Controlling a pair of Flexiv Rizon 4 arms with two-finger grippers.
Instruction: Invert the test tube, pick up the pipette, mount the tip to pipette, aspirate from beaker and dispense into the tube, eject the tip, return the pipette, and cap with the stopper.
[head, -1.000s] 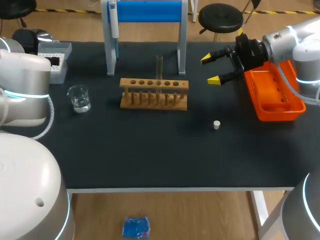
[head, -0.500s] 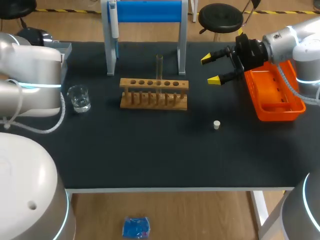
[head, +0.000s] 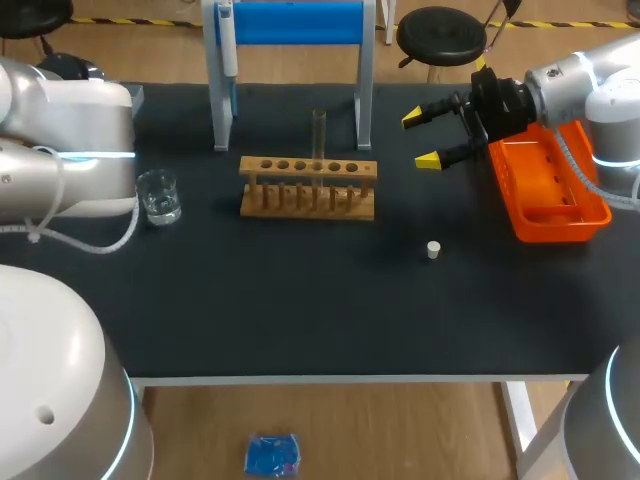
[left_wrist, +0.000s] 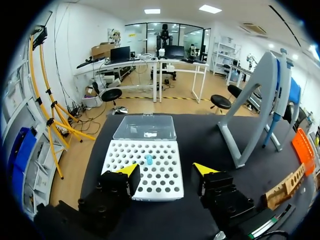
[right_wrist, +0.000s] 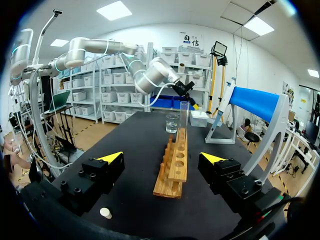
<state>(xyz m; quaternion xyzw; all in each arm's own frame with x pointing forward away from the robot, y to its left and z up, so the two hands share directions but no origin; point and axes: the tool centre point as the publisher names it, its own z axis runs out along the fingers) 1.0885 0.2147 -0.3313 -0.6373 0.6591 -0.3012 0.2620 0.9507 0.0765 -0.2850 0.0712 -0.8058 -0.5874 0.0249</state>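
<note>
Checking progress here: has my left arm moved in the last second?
Yes. The left arm has swung rightward in the head view; its casing now reaches almost to the beaker.

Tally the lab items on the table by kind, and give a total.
Beaker: 1
Test tube: 1
Tube rack: 1
Stopper: 1
Pipette: 1
Pipette stand: 1
Tip box: 1
Orange tray: 1
Total: 8

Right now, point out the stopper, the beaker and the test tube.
stopper (head: 433, 249), head view, on its top face.
beaker (head: 158, 195), head view, on its glass wall.
test tube (head: 319, 135), head view, on its upper glass.
</note>
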